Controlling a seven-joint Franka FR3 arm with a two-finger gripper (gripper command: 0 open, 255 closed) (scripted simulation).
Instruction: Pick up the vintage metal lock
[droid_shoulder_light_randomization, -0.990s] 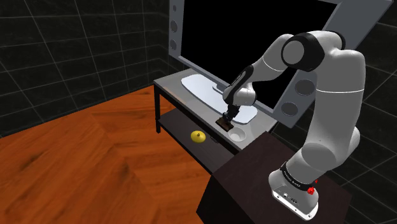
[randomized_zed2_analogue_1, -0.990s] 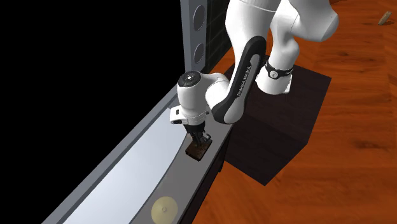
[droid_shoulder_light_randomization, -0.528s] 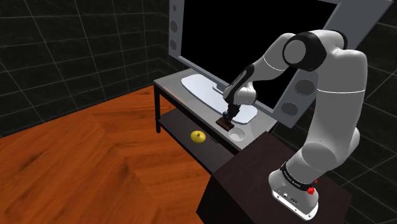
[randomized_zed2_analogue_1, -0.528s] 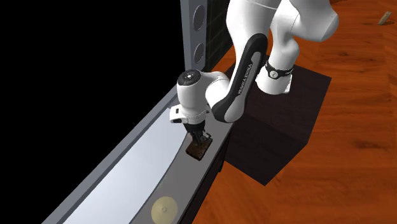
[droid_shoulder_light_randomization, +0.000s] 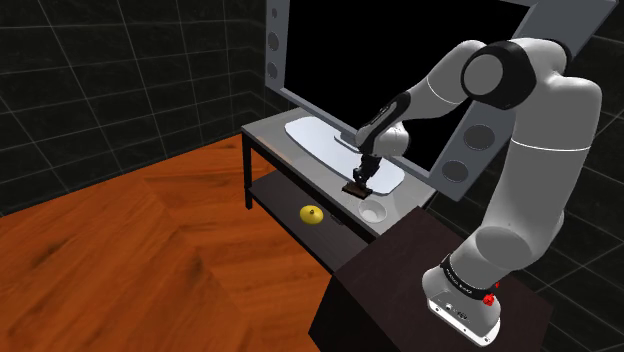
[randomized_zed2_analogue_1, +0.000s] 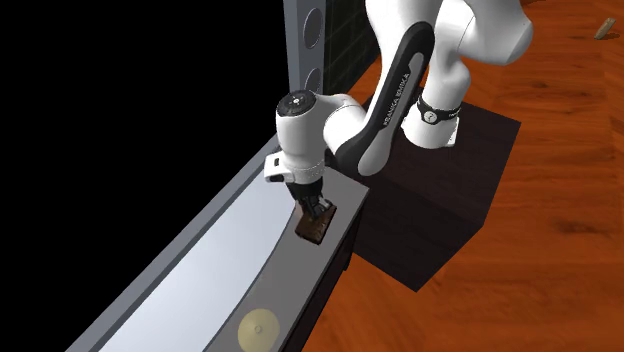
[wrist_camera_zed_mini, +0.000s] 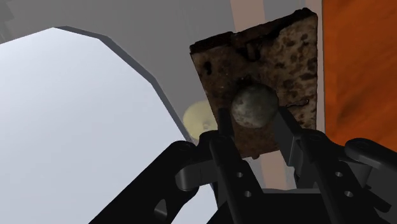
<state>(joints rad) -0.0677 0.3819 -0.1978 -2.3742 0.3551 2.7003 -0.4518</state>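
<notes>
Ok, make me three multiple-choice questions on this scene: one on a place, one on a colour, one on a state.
1. Where does the small yellow round object lie? A: on the grey stand's top. B: on the grey stand's lower shelf. C: on the wooden floor.
2. What colour is the flat plate of the old lock? A: blue. B: green. C: rusty brown.
3. How is the black end effector? A: shut on the lock's round grey knob. B: wide open. C: shut on nothing.
Answers: 1 B, it rests below the tabletop. 2 C, the wrist view shows pitted brown. 3 A, it clasps the knob from both sides.
</notes>
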